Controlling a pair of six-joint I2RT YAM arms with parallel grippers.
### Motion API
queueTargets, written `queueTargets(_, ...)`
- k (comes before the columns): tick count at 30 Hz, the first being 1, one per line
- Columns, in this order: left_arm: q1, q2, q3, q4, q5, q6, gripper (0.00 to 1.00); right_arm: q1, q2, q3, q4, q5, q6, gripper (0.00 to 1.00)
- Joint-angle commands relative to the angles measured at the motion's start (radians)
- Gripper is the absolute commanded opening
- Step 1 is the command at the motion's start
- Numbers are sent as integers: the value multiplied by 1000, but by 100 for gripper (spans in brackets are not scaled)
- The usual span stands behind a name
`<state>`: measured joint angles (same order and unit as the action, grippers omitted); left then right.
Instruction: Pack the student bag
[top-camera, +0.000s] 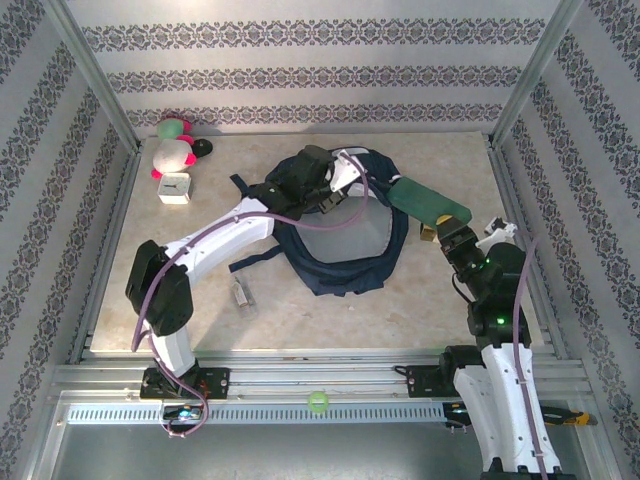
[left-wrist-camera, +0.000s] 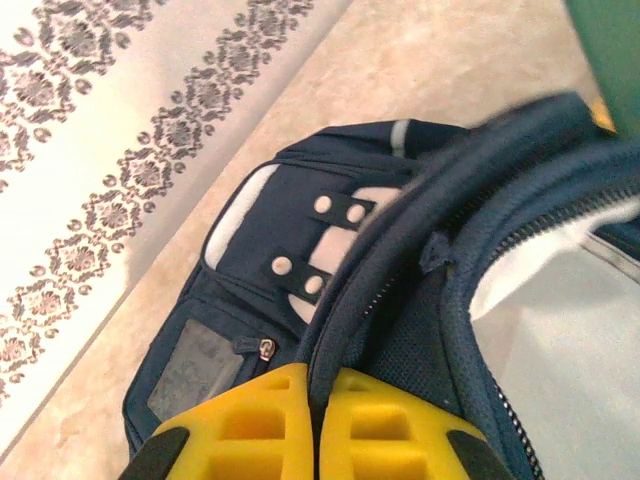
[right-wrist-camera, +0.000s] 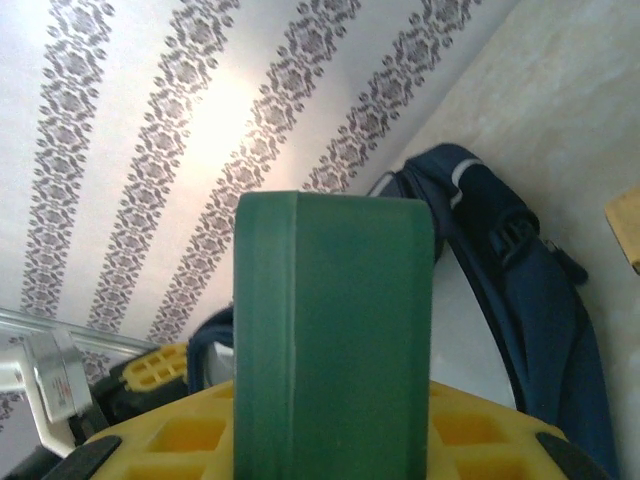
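Two arm bases are bolted to a metal rail (top-camera: 320, 380) along the near edge, and a small green ring (top-camera: 318, 402) lies on the slotted strip just in front of it. Beyond the rail spreads the desk (top-camera: 300, 325), a pale beige surface with a faint marbled pattern. Three walls (top-camera: 300, 35) enclose it, papered white with bands of grey floral ornament, and slanted aluminium posts (top-camera: 95, 70) stand at the corners.

The student bag (top-camera: 340, 250) lies near the middle of the desk, toward the back, navy blue with its mouth gaping upward and a dark strap trailing to the left. The left end effector (top-camera: 318, 185) reaches over its far rim. In the left wrist view the yellow fingers (left-wrist-camera: 240, 425) are pressed together on the padded edge of the student bag (left-wrist-camera: 260, 290).

The right end effector (top-camera: 440, 228) is to the right of the bag and clamps a green case (top-camera: 430, 200), which slants toward the bag's right rim. In the right wrist view the case (right-wrist-camera: 330, 320) stands upright between the yellow fingers (right-wrist-camera: 180, 440).

At the back left corner sits a pink, white and green plush toy (top-camera: 175, 150), with a small white box (top-camera: 175, 188) just in front of it. A little clear bottle (top-camera: 241, 296) lies on the desk beside the left arm.
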<state>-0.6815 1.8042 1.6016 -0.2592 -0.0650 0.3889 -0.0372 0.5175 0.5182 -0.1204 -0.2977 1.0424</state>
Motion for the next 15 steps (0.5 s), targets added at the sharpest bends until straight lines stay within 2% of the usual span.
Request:
queueTargets(1, 23, 20, 111, 21, -90, -138, 0, 3, 23, 14, -95, -85, -5, 15)
queueTargets(5, 23, 81, 198, -33, -95, -167, 0, 16, -1, -10, -109, -94, -2, 16)
queueTargets(10, 23, 99, 226, -30, -71, -210, 0, 52, -3, -71, -51, -95, 45, 16)
queueTargets(15, 23, 125, 262, -57, -124, -214, 0, 106, -27, -76, -41, -57, 57, 16)
